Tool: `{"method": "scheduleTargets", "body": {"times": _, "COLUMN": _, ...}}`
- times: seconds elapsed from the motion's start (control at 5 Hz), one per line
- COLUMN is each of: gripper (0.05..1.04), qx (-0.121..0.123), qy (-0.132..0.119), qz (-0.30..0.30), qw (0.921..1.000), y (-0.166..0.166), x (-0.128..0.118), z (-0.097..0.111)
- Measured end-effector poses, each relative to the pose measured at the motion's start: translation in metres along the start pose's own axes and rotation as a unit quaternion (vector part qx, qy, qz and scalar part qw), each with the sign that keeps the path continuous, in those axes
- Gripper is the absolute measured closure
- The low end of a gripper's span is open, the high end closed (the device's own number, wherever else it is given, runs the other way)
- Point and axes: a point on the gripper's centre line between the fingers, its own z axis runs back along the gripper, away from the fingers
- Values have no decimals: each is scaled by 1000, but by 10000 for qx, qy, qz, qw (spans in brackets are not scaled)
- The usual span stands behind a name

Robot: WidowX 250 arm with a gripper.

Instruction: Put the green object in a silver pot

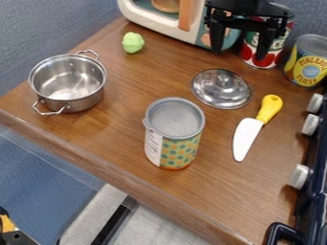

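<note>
"That round silver pot with two loop handles (pixel 67 82), metal?"

"Looks it, smooth and glossy. So does the silver domed lid (pixel 222 89), shiny as a mirror."

"And the brown rectangular desk (pixel 115 134)?"

"Wood-grained, smooth, with a soft sheen."

"The lumpy light-green object (pixel 133 42)?"

"Matt plastic, by the look of it, with a bumpy surface. The knife with a white blade and rounded yellow handle (pixel 248 136) looks like smooth plastic too."

"How about the cylindrical can with a dotted green-and-orange label (pixel 174 152)?"

"Dull grey metal-like top, ridged at the rim; the label seems to be smooth paper."

"And the flat blue-grey wall panel (pixel 35 36)?"

"Matt, rough, cloth-like."
</note>
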Motion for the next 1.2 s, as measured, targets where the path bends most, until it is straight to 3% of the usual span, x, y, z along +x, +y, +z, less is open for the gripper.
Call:
{"method": "scheduleTargets", "body": {"times": 0.2, "gripper": 83, "qx": 81, "qy": 223, "qz": 12, "qw": 9997, "y": 3, "x": -6, "z": -16}}
{"method": "scheduleTargets", "body": {"times": 0.4, "gripper": 83, "qx": 77, "qy": 282, "qz": 66, "qw": 9996, "y": 6, "x": -16, "z": -15}}
{"method": "scheduleTargets", "body": {"times": 0.6, "gripper": 83, "qx": -38, "qy": 139, "qz": 215, "qw": 9997, "y": 15, "x": -20, "z": 1}}
{"method": "scheduleTargets", "body": {"times": 0.8, "gripper": 83, "qx": 8, "qy": 47, "qz": 536, "qw": 9986, "y": 48, "x": -17, "z": 12}}
{"method": "scheduleTargets", "body": {"times": 1.2, "gripper": 83, "qx": 469, "qy": -217, "qz": 530, "qw": 9973, "y": 120, "x": 7, "z": 10}}
